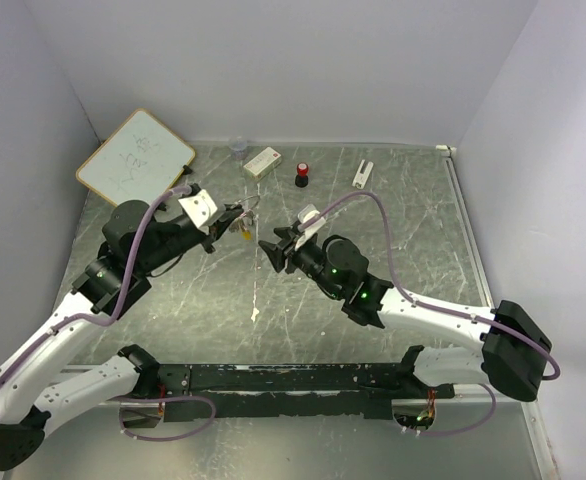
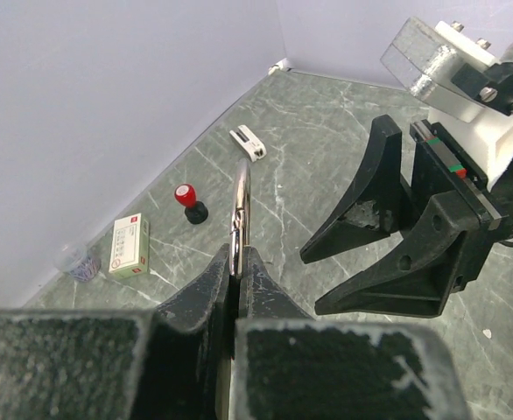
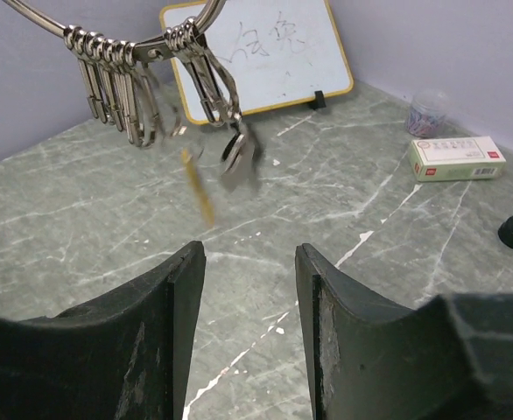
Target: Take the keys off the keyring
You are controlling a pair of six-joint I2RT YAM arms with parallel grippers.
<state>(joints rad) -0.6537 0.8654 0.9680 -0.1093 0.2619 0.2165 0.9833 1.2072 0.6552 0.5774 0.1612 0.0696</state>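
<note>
The left pincer (image 2: 235, 262) clamps the keyring (image 2: 242, 197) aloft. Its keys (image 3: 237, 162) dangle lengthwise downward, just ahead and up-left of the free right pincer (image 3: 248, 262), which gapes partway, empty.

left arm (image 1: 138, 240): elbow raised, forearm reaching right | left tool (image 2: 237, 262): jaws pinched on keyring (image 2: 242, 197) | right arm (image 1: 423, 315): stretched low, pointing left | right tool (image 1: 276, 255): jaws parted, nothing between, seemingly just short of left tool
</note>
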